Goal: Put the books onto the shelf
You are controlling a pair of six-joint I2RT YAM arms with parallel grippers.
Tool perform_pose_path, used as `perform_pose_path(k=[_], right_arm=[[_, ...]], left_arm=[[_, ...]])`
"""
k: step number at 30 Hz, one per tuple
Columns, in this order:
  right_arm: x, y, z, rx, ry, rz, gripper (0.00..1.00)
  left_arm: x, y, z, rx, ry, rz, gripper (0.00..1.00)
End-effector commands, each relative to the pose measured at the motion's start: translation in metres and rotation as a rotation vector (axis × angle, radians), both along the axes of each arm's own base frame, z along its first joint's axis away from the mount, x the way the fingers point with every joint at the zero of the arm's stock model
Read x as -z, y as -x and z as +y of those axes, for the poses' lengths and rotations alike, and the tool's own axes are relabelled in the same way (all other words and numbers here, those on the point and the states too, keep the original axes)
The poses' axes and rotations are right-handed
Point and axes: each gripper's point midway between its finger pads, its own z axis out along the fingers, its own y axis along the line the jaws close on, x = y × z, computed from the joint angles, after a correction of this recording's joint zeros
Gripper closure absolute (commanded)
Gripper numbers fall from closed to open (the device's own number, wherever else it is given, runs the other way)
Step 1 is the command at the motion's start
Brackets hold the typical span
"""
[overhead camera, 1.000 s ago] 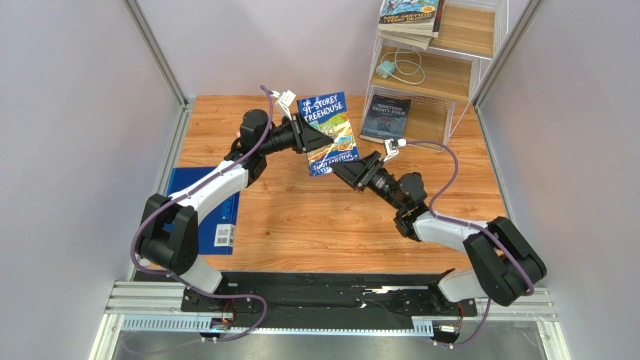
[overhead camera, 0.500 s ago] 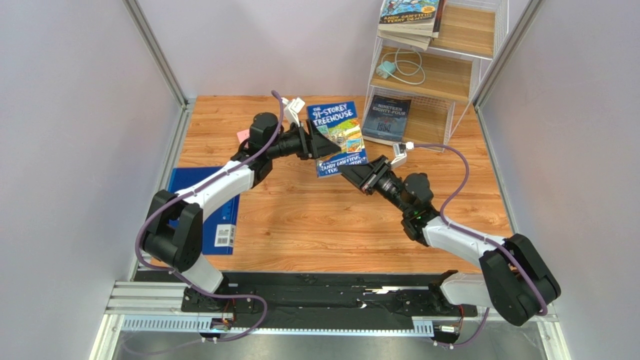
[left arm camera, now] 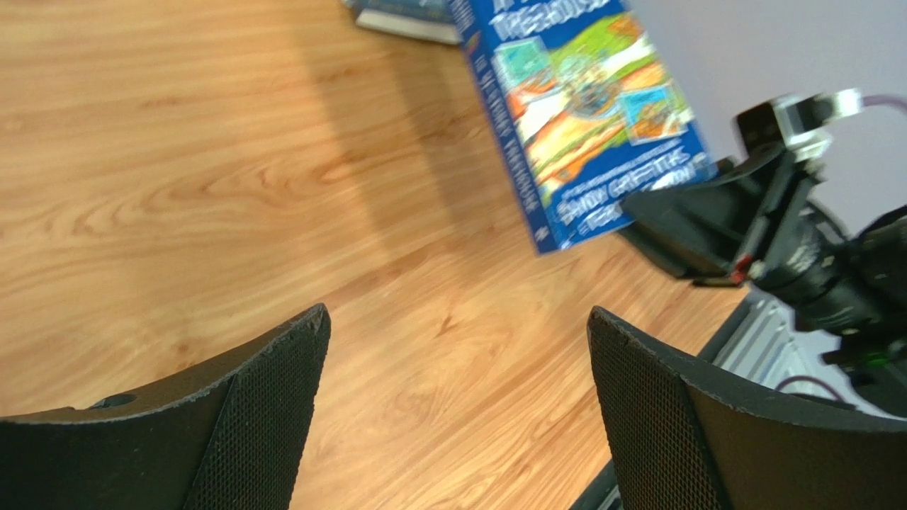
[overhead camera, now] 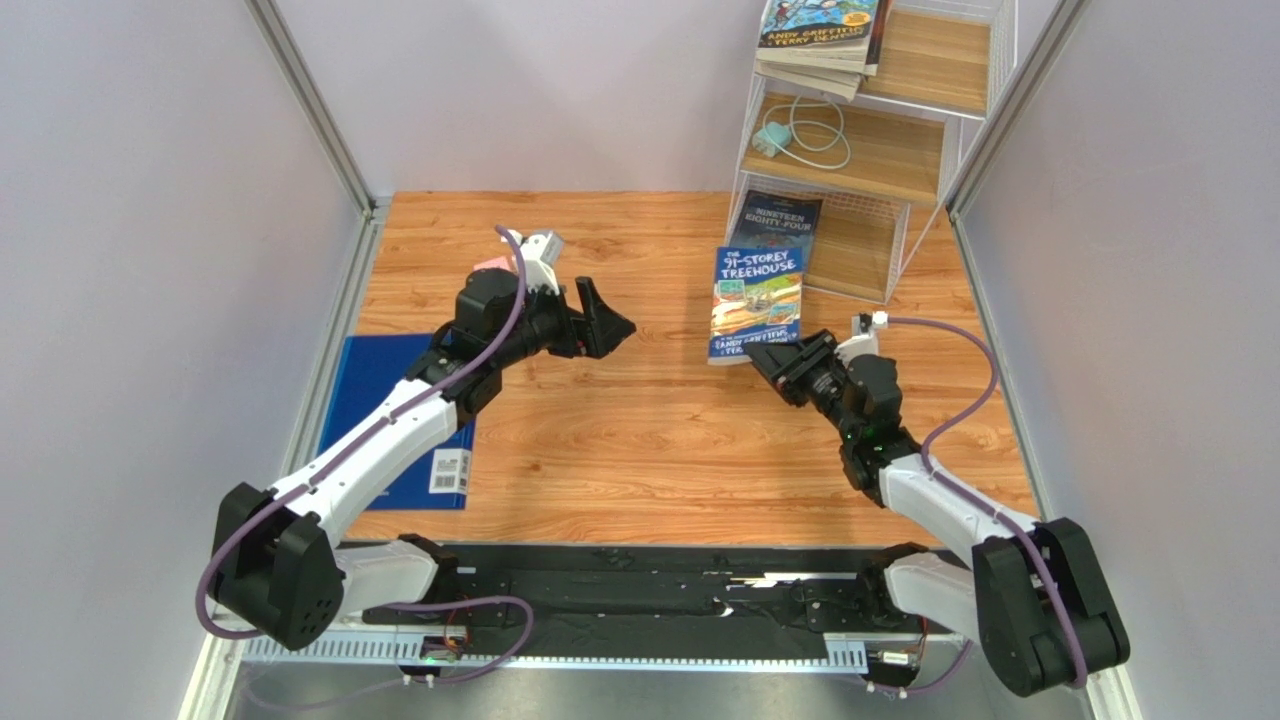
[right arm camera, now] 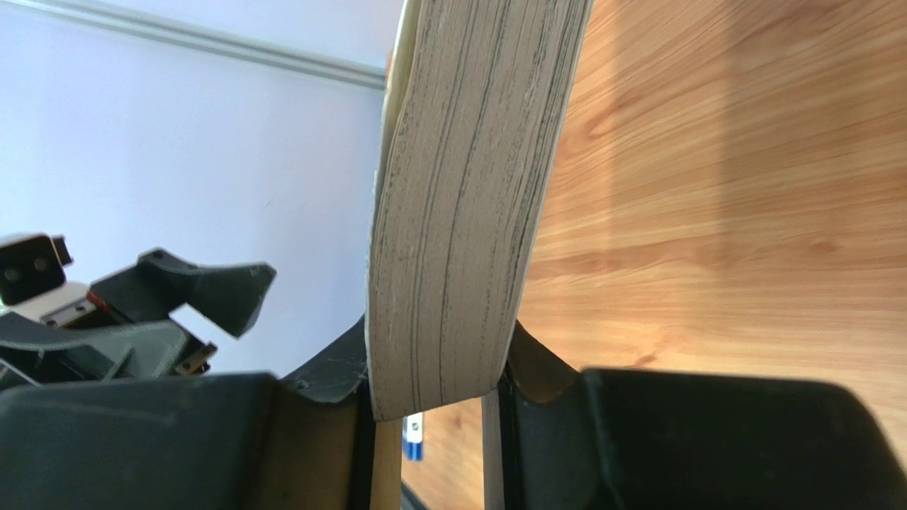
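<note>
jaws: left gripper (overhead camera: pixel 598 317) spread wide, empty. right gripper (overhead camera: pixel 783 365) clamped on near edge of blue cartoon treehouse book (overhead camera: pixel 759 290), held off the table just before shelf (overhead camera: pixel 903 225). nineteen eighty-four (overhead camera: pixel 783 219) on left of bottom tier behind it; folder (overhead camera: pixel 394 408) at left.

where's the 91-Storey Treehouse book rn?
Top view, right of centre: the 91-Storey Treehouse book is clamped at its near edge by the right pincer, in front of the bottom tier of the shelf, near Nineteen Eighty-Four.

Blue 91-Storey Treehouse book (overhead camera: pixel 759 305) held aloft beside the white shelf (overhead camera: pixel 894 158) — Nineteen Eighty-Four (overhead camera: pixel 784 219) on its bottom tier.
</note>
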Motion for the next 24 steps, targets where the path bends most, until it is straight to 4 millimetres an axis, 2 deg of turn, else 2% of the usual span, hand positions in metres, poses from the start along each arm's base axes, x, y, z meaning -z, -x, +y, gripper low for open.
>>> perform_pose_path(k=[1, 4, 6, 7, 8, 10, 13, 14, 15, 17, 18, 20, 21, 22, 24], right_arm=[[-0.050, -0.018, -0.021, 0.076, 0.069, -0.188, 1.00], [-0.053, -0.029, -0.027, 0.096, 0.109, -0.188, 1.00], [-0.050, -0.038, -0.035, 0.113, 0.121, -0.169, 1.00], [-0.042, -0.044, -0.037, 0.116, 0.130, -0.147, 1.00], [-0.047, -0.049, -0.038, 0.116, 0.126, -0.165, 1.00], [-0.040, -0.059, -0.046, 0.125, 0.128, -0.145, 1.00], [-0.047, -0.075, -0.051, 0.133, 0.151, -0.162, 1.00], [-0.036, -0.082, -0.052, 0.130, 0.167, -0.129, 1.00], [-0.046, -0.089, -0.052, 0.125, 0.166, -0.148, 1.00], [-0.039, -0.099, -0.053, 0.119, 0.166, -0.130, 1.00], [-0.047, -0.107, -0.053, 0.118, 0.162, -0.145, 1.00], [-0.050, -0.117, -0.053, 0.115, 0.160, -0.148, 1.00], [-0.039, -0.125, -0.053, 0.107, 0.169, -0.124, 1.00], [-0.055, -0.136, -0.053, 0.109, 0.171, -0.154, 1.00], [-0.033, -0.149, -0.056, 0.100, 0.188, -0.081, 1.00]], left_arm=[[0.019, 0.004, 0.011, -0.022, -0.064, 0.001, 0.06], [0.023, 0.007, 0.013, -0.022, -0.068, 0.006, 0.06], [0.025, 0.009, 0.014, -0.022, -0.071, 0.007, 0.06], [0.025, 0.010, 0.015, -0.023, -0.072, 0.002, 0.06], [0.024, 0.010, 0.016, -0.025, -0.073, -0.003, 0.06], [0.024, 0.014, 0.018, -0.027, -0.075, -0.010, 0.06], [0.024, 0.016, 0.023, -0.036, -0.087, -0.022, 0.06], [0.025, 0.015, 0.024, -0.042, -0.094, -0.025, 0.06], [0.025, 0.016, 0.025, -0.041, -0.100, -0.028, 0.06], [0.026, 0.017, 0.025, -0.040, -0.105, -0.025, 0.06], [0.026, 0.017, 0.026, -0.041, -0.106, -0.023, 0.06], [0.027, 0.018, 0.027, -0.042, -0.109, -0.024, 0.06], [0.027, 0.018, 0.027, -0.041, -0.110, -0.025, 0.06], [0.031, 0.020, 0.028, -0.043, -0.117, -0.019, 0.06], [0.033, 0.020, 0.031, -0.053, -0.126, -0.015, 0.06]])
